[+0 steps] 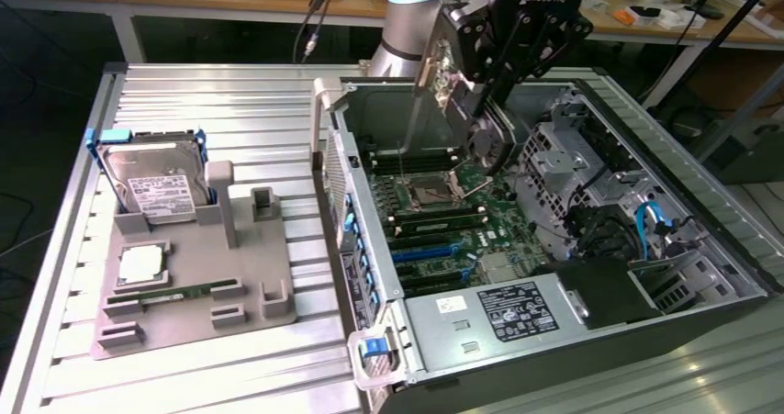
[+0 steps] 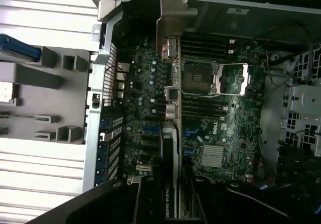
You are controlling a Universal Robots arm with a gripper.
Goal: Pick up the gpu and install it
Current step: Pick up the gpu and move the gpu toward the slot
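My gripper (image 1: 497,70) hangs over the open computer case (image 1: 333,171) and is shut on the gpu (image 1: 456,88), a dark card with a silver bracket at one end. The card is held above the motherboard (image 1: 453,221), clear of its slots (image 1: 429,249). In the wrist view the gpu (image 2: 170,83) appears edge-on, its silver bracket (image 2: 175,13) reaching towards the case's back wall and its dark body running back between my fingers (image 2: 145,204). Below it lie the motherboard (image 2: 225,133) and the open processor socket (image 2: 195,78).
On the exterior view's left a grey fixture (image 1: 245,276) holds a silver hard drive (image 1: 153,189), a processor chip (image 1: 141,265) and a green memory stick (image 1: 172,295). Drive cages (image 1: 576,157), blue cables (image 1: 649,226) and the power supply (image 1: 515,304) crowd the case's other side.
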